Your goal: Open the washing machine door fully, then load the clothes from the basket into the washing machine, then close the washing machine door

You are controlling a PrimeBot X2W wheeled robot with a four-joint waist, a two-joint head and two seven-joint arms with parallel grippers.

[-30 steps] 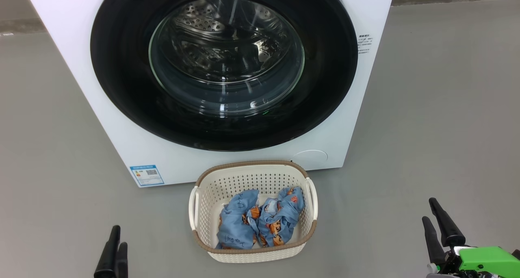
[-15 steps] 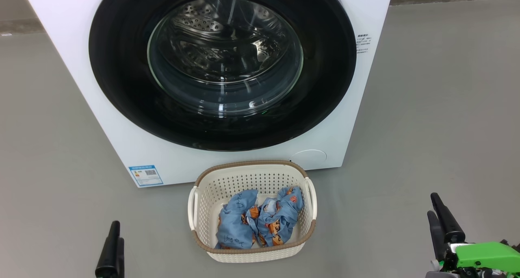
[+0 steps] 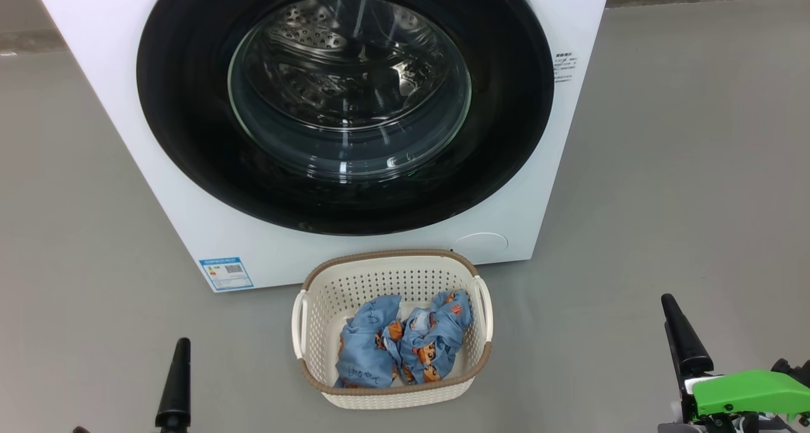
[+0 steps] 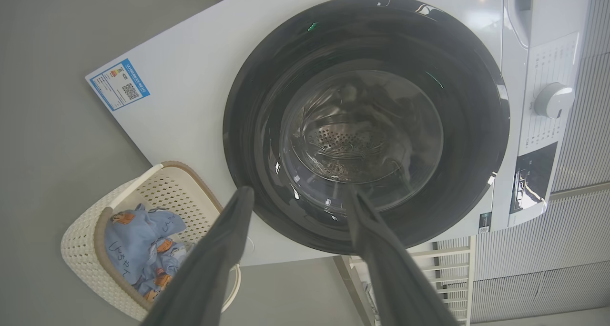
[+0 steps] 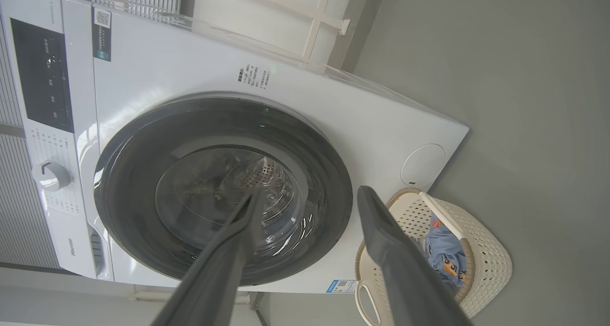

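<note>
Head view: washing machine door, shut, upper centre. Basket holding clothes, lower centre, just before the washing machine. Left gripper lower left, right gripper lower right, both well apart from the door.
Left wrist view: fingers spread, empty, aimed at the door.
Right wrist view: likewise spread, empty.
We advise catching the rim's latch edge, which we cannot make out, then swinging wide.

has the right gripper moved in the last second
Yes. Measured against the basket, steady in the head view, the right gripper has crept up the picture and slightly toward it.
</note>
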